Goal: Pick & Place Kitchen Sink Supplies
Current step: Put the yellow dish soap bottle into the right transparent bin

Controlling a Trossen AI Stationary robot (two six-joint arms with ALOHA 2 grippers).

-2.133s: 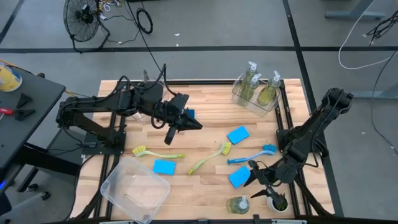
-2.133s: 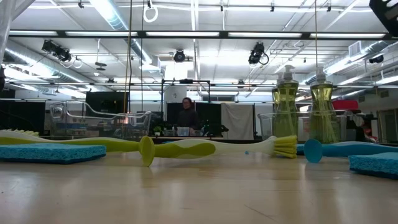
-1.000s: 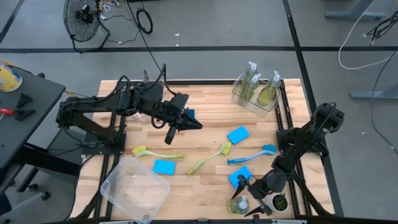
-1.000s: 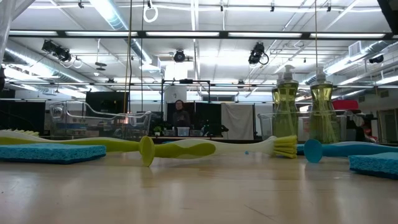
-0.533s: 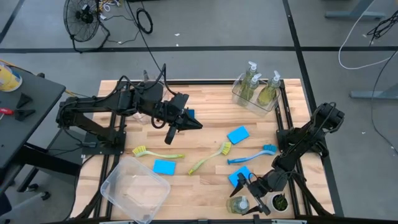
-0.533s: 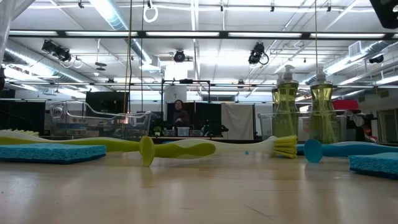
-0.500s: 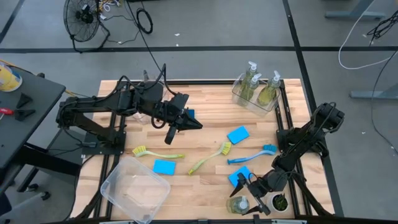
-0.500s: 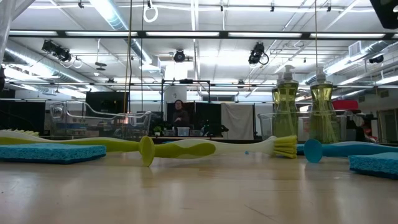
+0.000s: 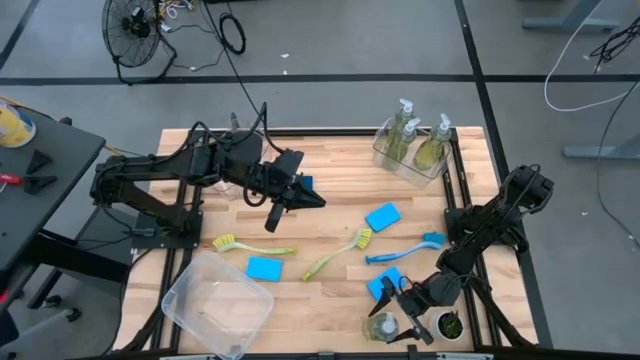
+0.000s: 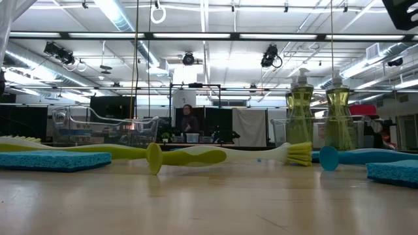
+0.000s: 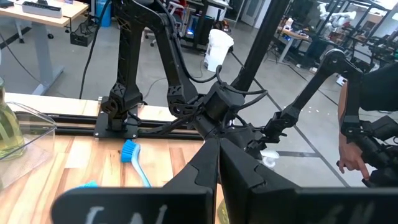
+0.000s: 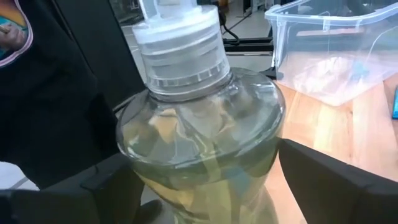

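Right hand [image 9: 399, 322] opened wide around a soap bottle [image 12: 199, 137].
Bottle seen between the fingers [image 12: 339, 180] — left hand [image 9: 308, 199] closed, raised mid-worktop [image 9: 330, 225].

A light wooden bench [image 9: 330, 225] stands on a grey floor [image 9: 330, 40] crossed by dark lines. A black floor fan [image 9: 135, 25] sits beyond the bench's far left corner, near a looped black cable [image 9: 233, 33]. Overhead, long ceiling lights [image 10: 117, 16] brighten a hall with a person [image 10: 189, 121] standing far back.
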